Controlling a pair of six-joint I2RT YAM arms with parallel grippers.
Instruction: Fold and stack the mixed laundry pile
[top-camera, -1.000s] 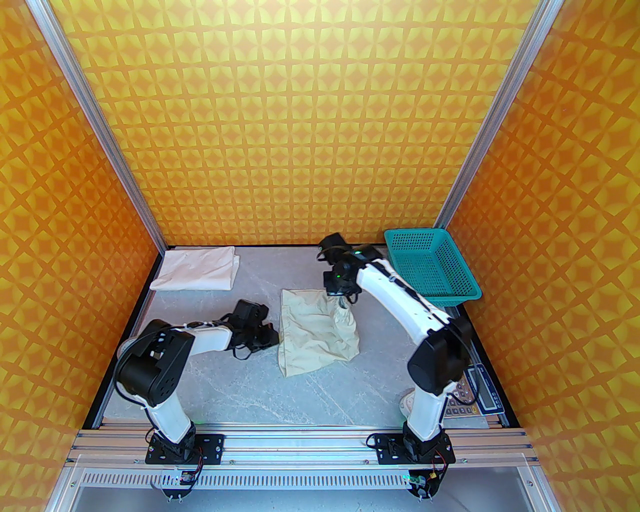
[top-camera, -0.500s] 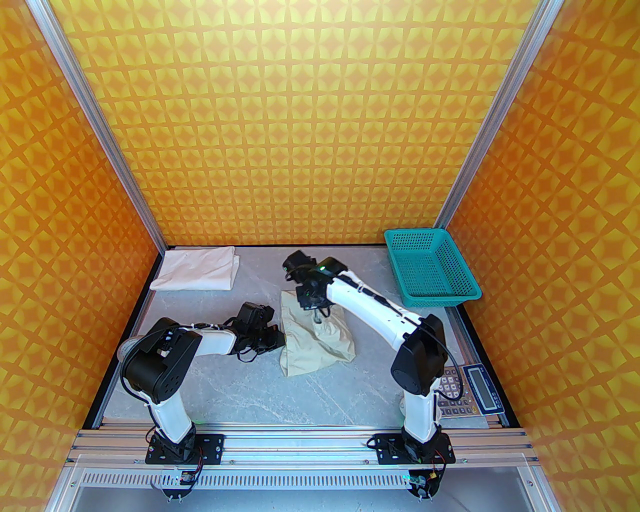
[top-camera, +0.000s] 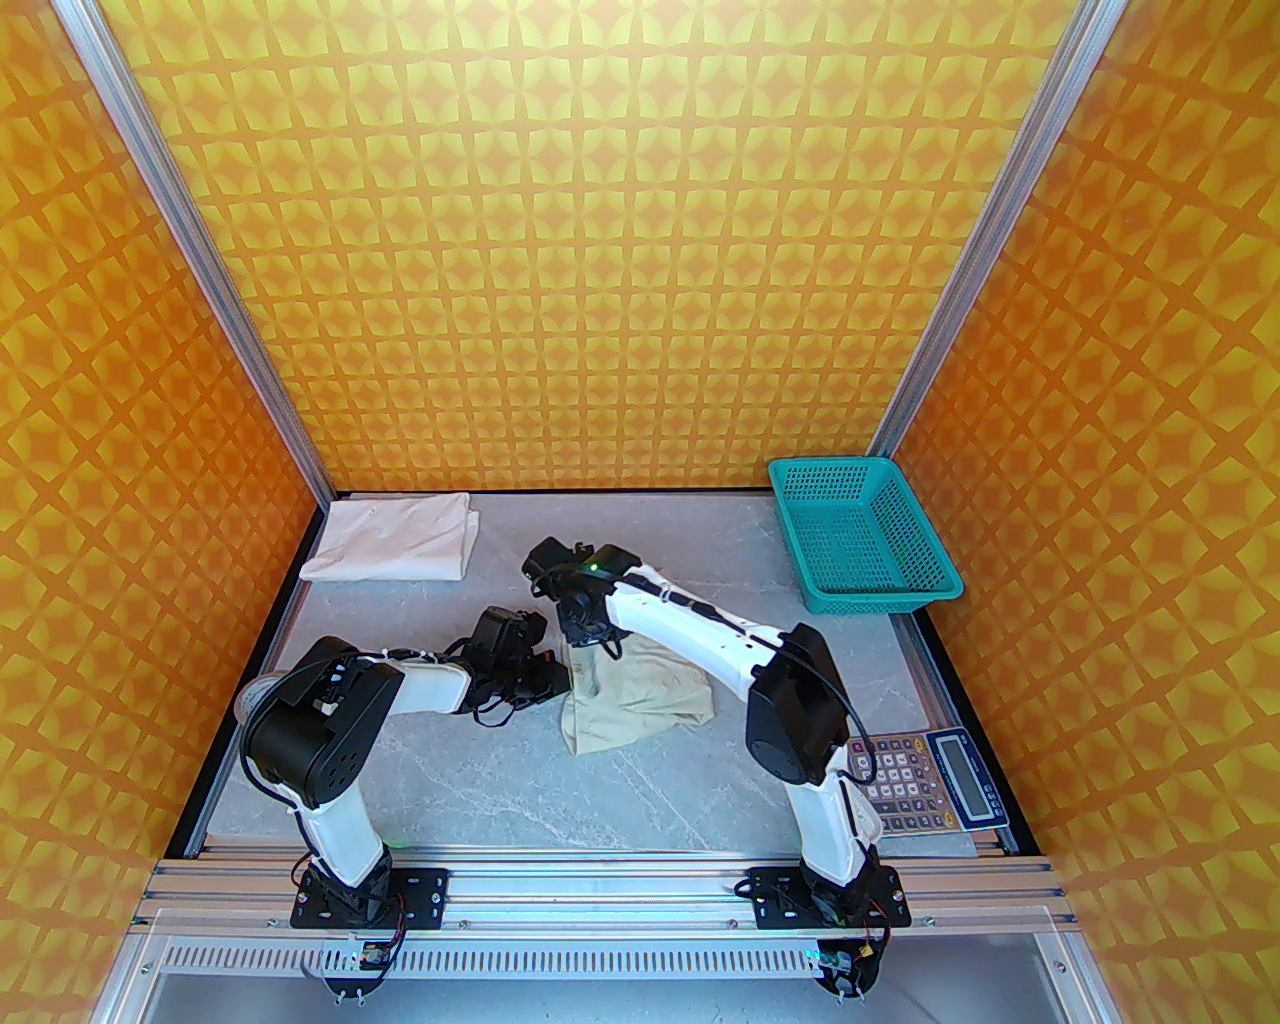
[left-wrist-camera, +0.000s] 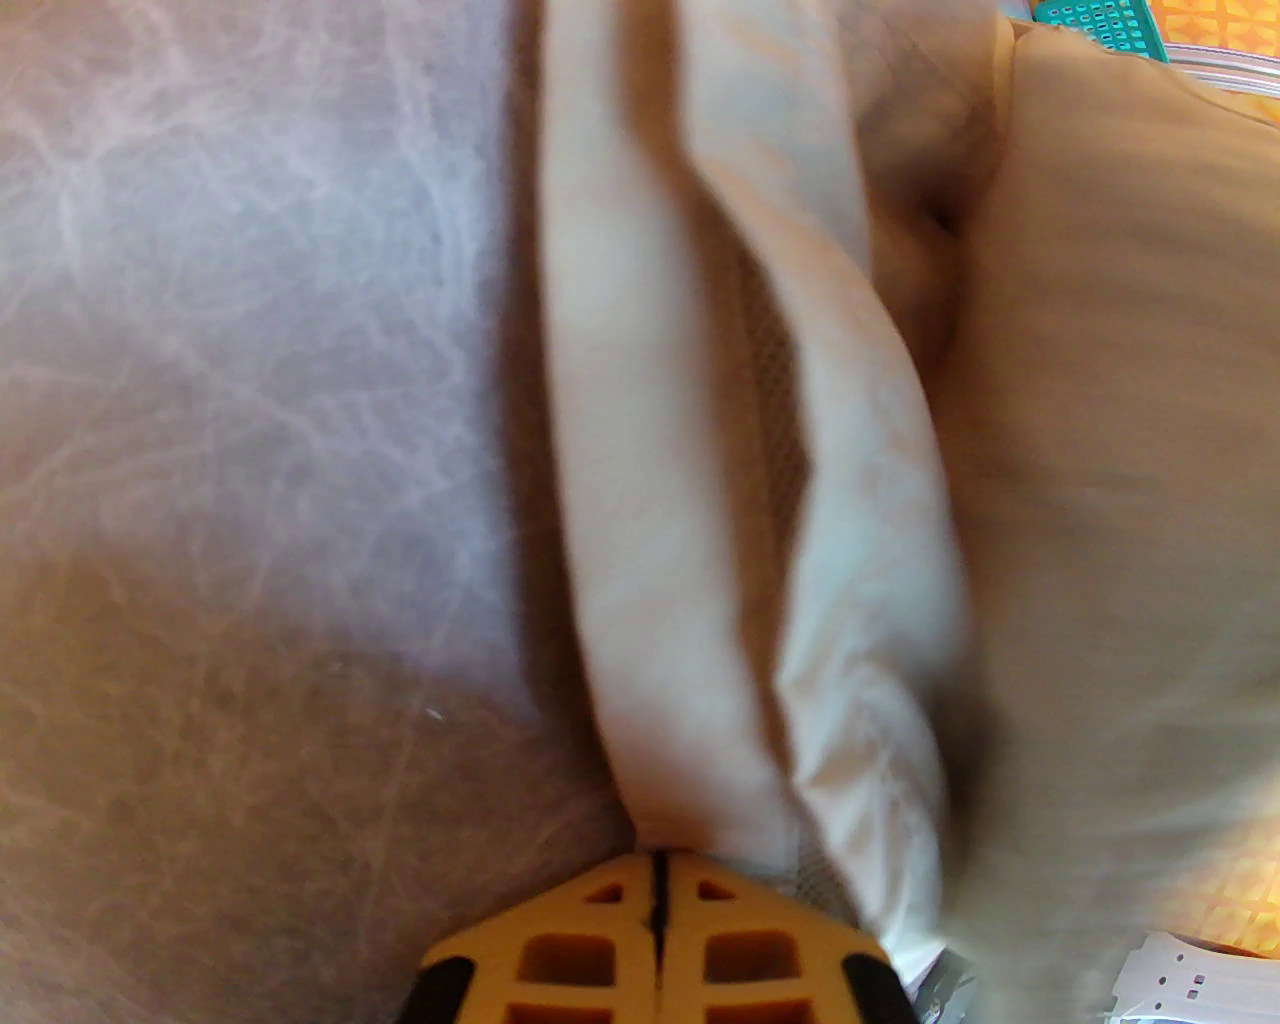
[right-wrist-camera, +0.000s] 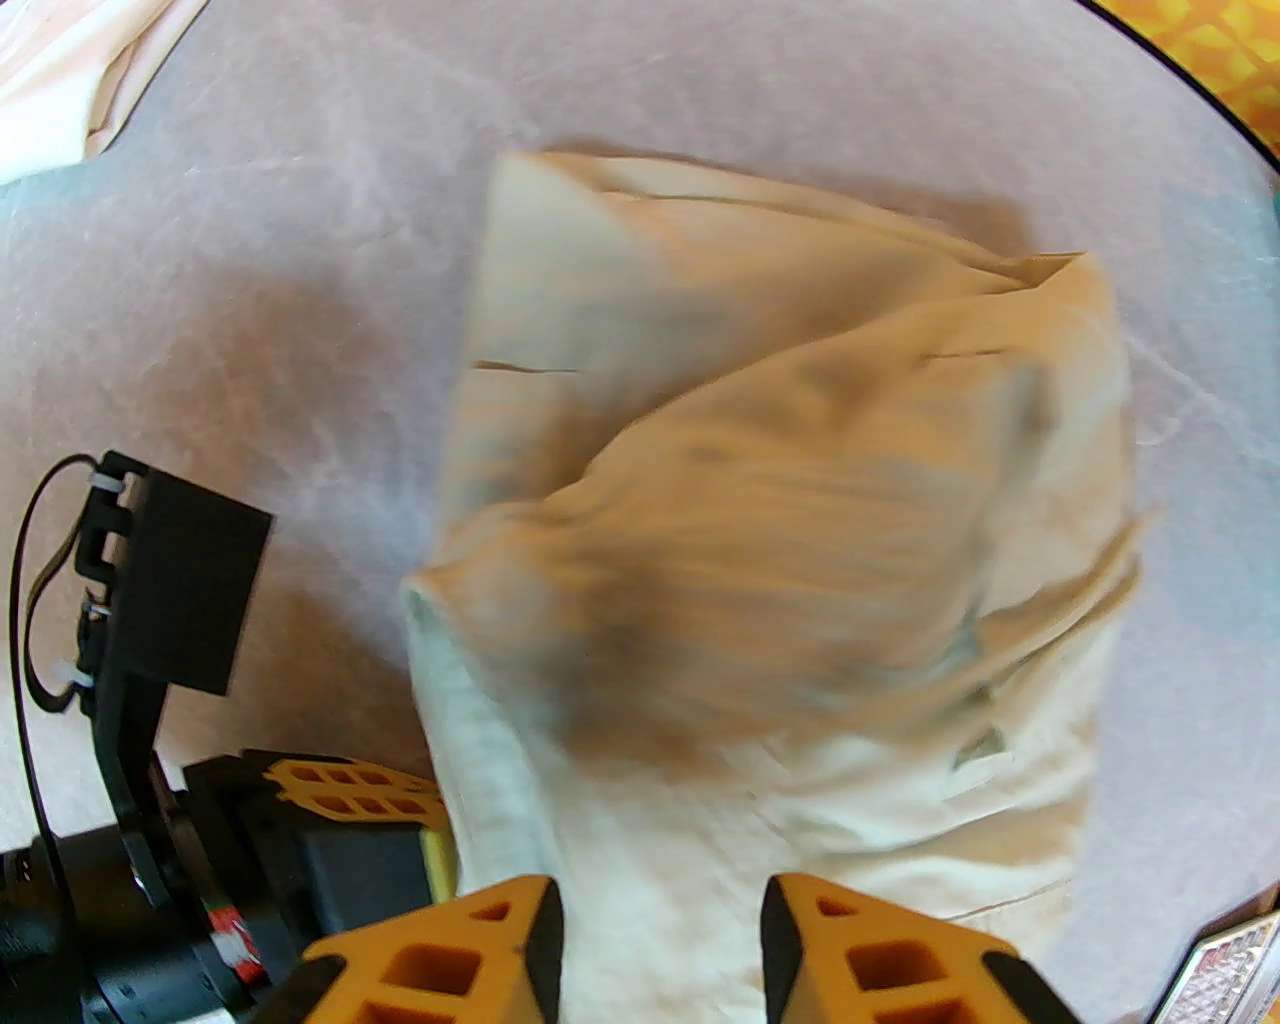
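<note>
On tabletop (top-camera: 650, 790), left end effector (left-wrist-camera: 655, 865) seemingly pinches shorts (top-camera: 640, 705); right arm (top-camera: 690, 620) overhead.

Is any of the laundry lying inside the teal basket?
No, the teal mesh basket has a bare floor, while the cream shorts and the folded white T-shirt both lie on the table.

Where things sit on your table

You have the shorts (top-camera: 640, 700) in the middle of the table (top-camera: 700, 790), with the T-shirt (top-camera: 395, 538) well apart in the far left corner and the basket (top-camera: 865, 545) in the far right corner. The calculator (top-camera: 925, 780) lies at the right edge, nearer to you, just beside the right arm. Your left gripper (top-camera: 565, 680) is at the shorts' left edge, touching the cloth; your right gripper (top-camera: 590, 648) hangs over their far left corner, just behind the left one.
</note>
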